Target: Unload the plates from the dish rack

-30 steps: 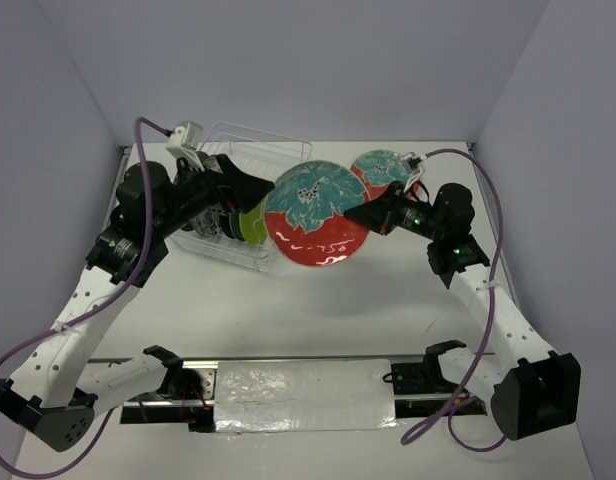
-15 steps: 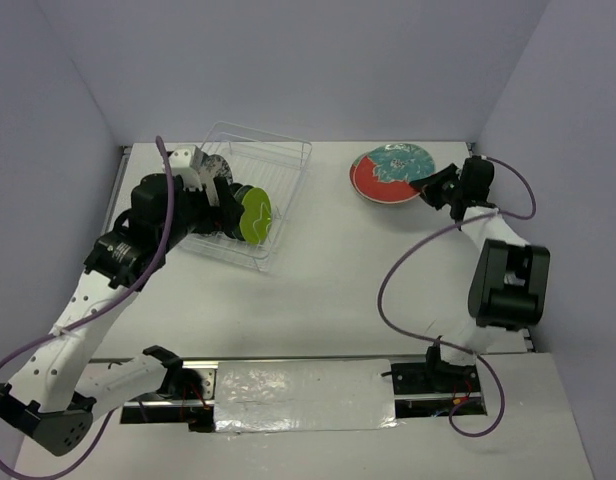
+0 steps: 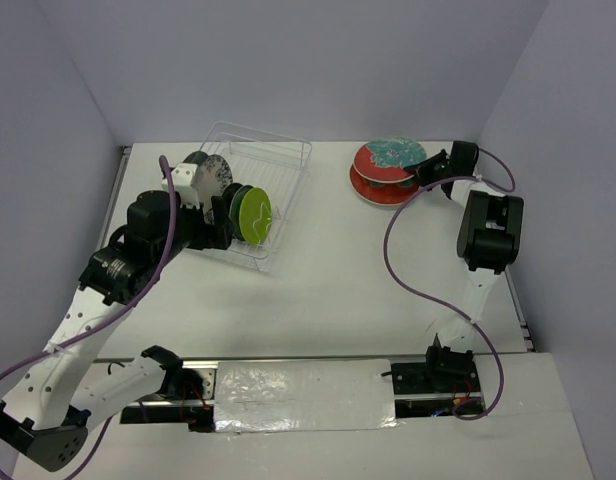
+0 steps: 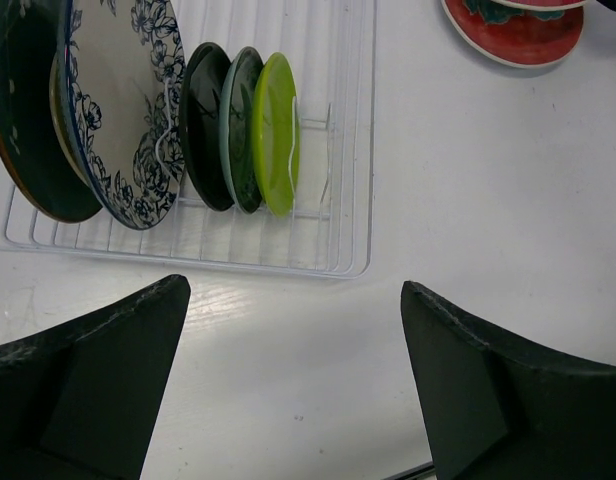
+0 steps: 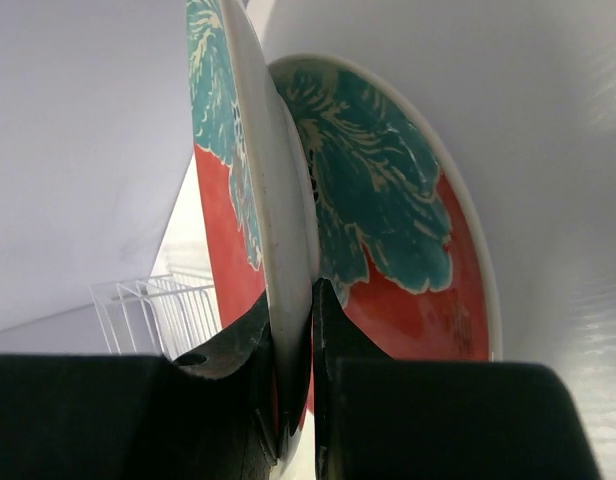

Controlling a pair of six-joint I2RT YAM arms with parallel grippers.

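Observation:
The dish rack [image 3: 273,165] stands at the back left and holds a white-blue floral plate [image 3: 213,172], dark teal plates [image 3: 235,208] and a lime green plate [image 3: 254,215], all on edge. In the left wrist view the rack [image 4: 343,150] holds the lime green plate [image 4: 278,130], dark teal plates [image 4: 233,130], the floral plate [image 4: 123,110] and a dark plate [image 4: 23,130]. My left gripper [image 3: 223,220] is open and empty just in front of the rack [image 4: 298,385]. My right gripper [image 3: 428,170] is shut on the rim of a red-teal plate [image 5: 273,200], held over a second red-teal plate [image 5: 388,210] on the table at the back right.
The back wall and right wall stand close behind the red-teal plates [image 3: 373,188]. The rack's near wire rim [image 4: 188,262] lies between my left fingers and the plates. White table [image 3: 368,280] spreads between the rack and the red plates.
My right gripper has carried the large red-teal plate from beside the rack to the back right, over the other red-teal plate. My left gripper has drawn back a little from the rack.

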